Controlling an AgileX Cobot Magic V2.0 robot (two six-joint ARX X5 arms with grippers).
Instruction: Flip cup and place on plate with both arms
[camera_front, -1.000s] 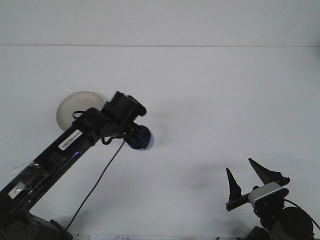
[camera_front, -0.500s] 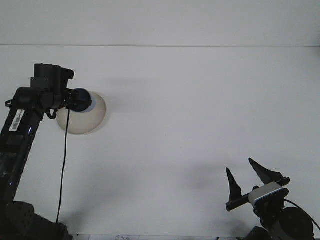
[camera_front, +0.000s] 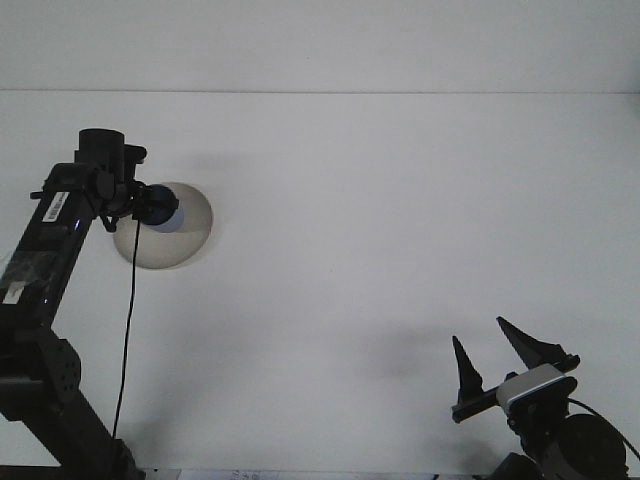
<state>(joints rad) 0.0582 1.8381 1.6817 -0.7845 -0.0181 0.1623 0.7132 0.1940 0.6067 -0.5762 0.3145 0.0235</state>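
1. Left pincer (camera_front: 148, 203): over the plate (camera_front: 185, 235) at the far left of the white table (camera_front: 400, 220), gripping a dark blue cup (camera_front: 160, 206).
2. Cup: held at the plate's left part; whether it touches the plate cannot be told.
3. Right pincer (camera_front: 497, 354): near right corner, fingers spread apart, holding nothing.

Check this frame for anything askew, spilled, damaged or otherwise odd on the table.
Nothing stands out. The plate lies flat on the white table, with the blue cup over it at the left end effector. The right end effector sits open at the near right edge. No spill or damage shows.
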